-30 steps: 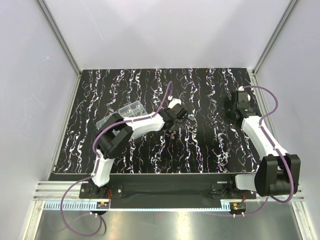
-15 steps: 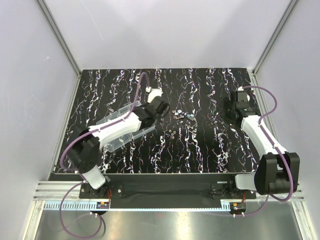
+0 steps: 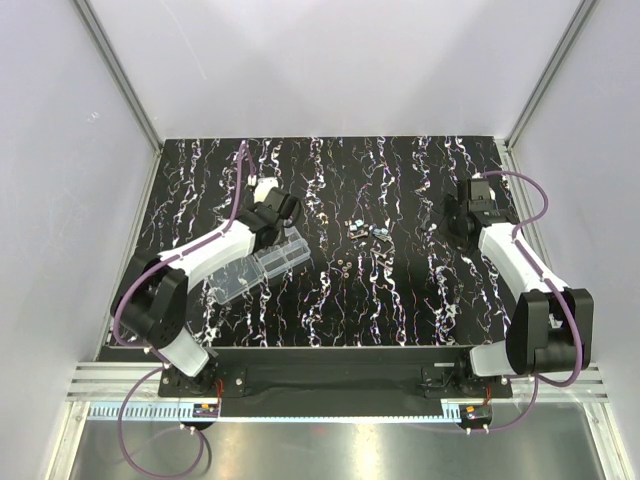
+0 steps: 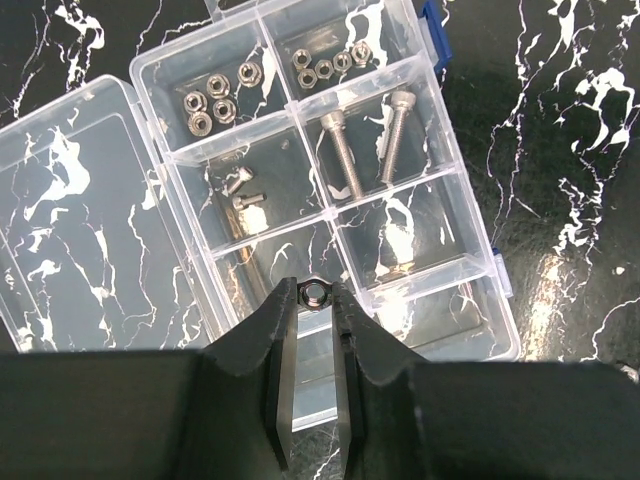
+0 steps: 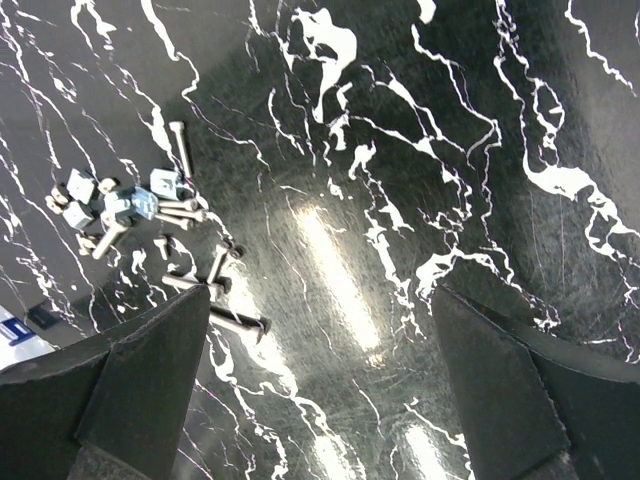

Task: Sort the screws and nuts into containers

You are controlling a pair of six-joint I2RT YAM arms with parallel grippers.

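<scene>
My left gripper [image 4: 313,302] is shut on a small silver hex nut [image 4: 314,292] pinched at its fingertips. It hangs over the far end of the clear organiser box [image 4: 300,212], whose lid [image 4: 80,200] lies open on the left. Two far containers hold several nuts [image 4: 210,100]; another holds two long screws [image 4: 365,140], another two short ones [image 4: 243,190]. In the top view the left gripper [image 3: 283,210] is at the box's far end [image 3: 275,258]. My right gripper [image 5: 320,300] stands open over bare table, right of the loose screws [image 5: 180,150] and nuts [image 5: 85,195].
The loose pile of screws and nuts [image 3: 368,230] lies mid-table, with a few more pieces [image 3: 345,265] nearer the front. White walls and aluminium posts [image 3: 120,70] enclose the black marbled tabletop [image 3: 420,300]. The right gripper [image 3: 466,212] is near the right edge.
The left arm has swung left from the loose pile to above the organiser box, staying shut. The right arm has shifted slightly toward the back, still open.
</scene>
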